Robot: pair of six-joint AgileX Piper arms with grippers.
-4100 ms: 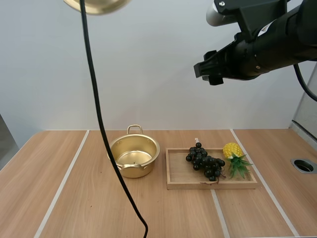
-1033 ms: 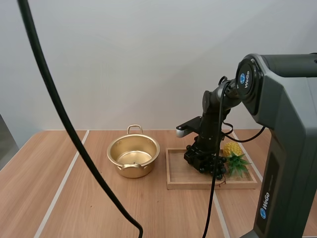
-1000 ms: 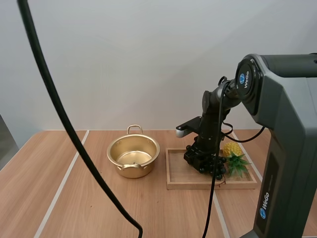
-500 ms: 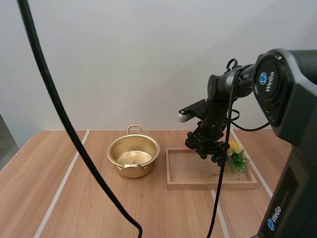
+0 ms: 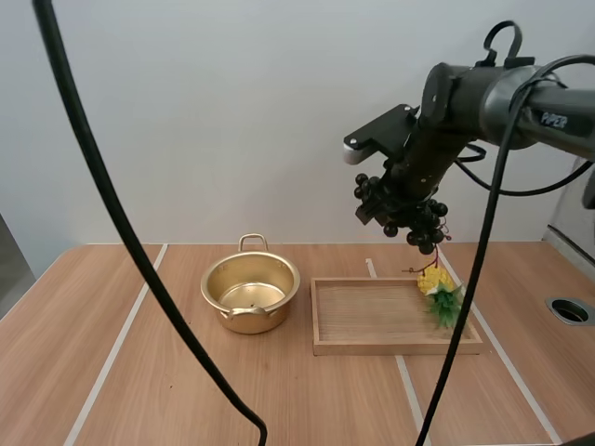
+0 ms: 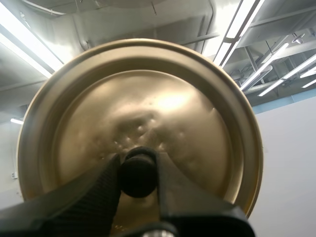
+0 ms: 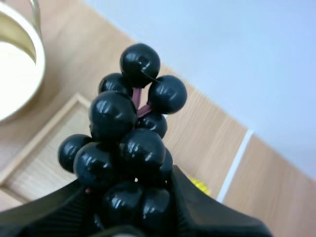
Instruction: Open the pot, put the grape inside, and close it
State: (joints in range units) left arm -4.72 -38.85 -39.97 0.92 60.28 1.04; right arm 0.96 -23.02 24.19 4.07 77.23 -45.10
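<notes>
The left gripper (image 6: 137, 161) pinches the black knob (image 6: 138, 177) of a round golden lid (image 6: 192, 108). Its two black fingers (image 6: 94, 193) press the knob from either side, ribbed inner faces against it. The lid is held facing the camera, its shallow dished surface dully reflective, with a raised rim running all around.

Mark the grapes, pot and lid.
grapes (image 5: 402, 206), high view, middle of the bunch.
pot (image 5: 279, 311), high view, outer front wall.
lid (image 6: 173, 113), left wrist view, its golden face.

The right arm (image 5: 548, 107) reads "PiPER" (white lettering).
</notes>
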